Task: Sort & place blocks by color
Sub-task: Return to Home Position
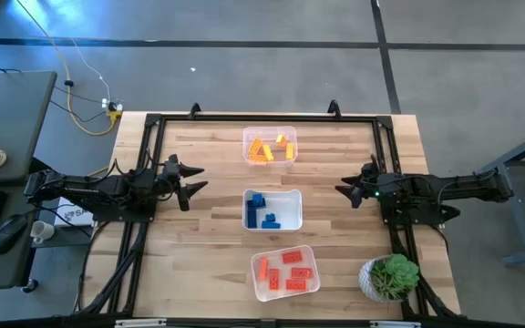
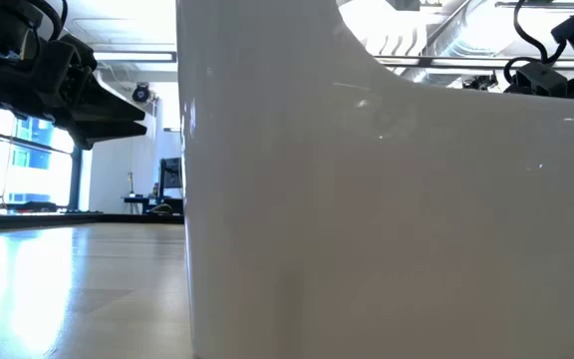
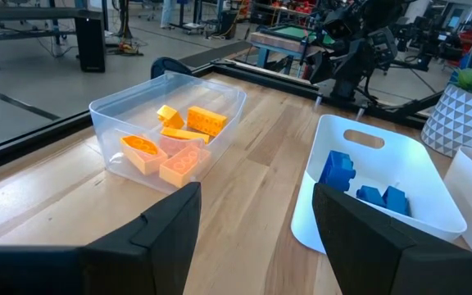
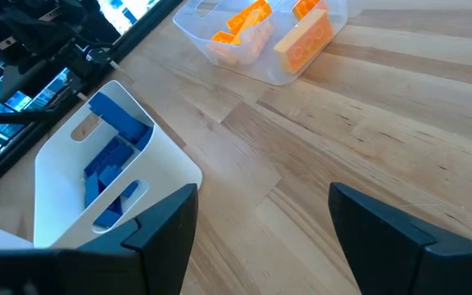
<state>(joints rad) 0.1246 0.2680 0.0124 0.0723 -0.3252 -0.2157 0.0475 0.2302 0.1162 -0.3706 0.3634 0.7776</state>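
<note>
Three small plastic tubs stand in a row down the middle of the pale wooden table, each apart from the next. The clear rectangular tub at one end holds the yellow-orange studded toy bricks. The white handled tub in the middle holds the blue studded bricks. The pale tub at the other end, near the green potted plant in the table's corner, holds the red studded bricks. Every brick I can see lies inside a tub. The left gripper hangs over the table's left side, its jaws spread wide with nothing between them. The right gripper hangs over the right side facing it, its jaws likewise apart and empty, well clear of the tubs.
</note>
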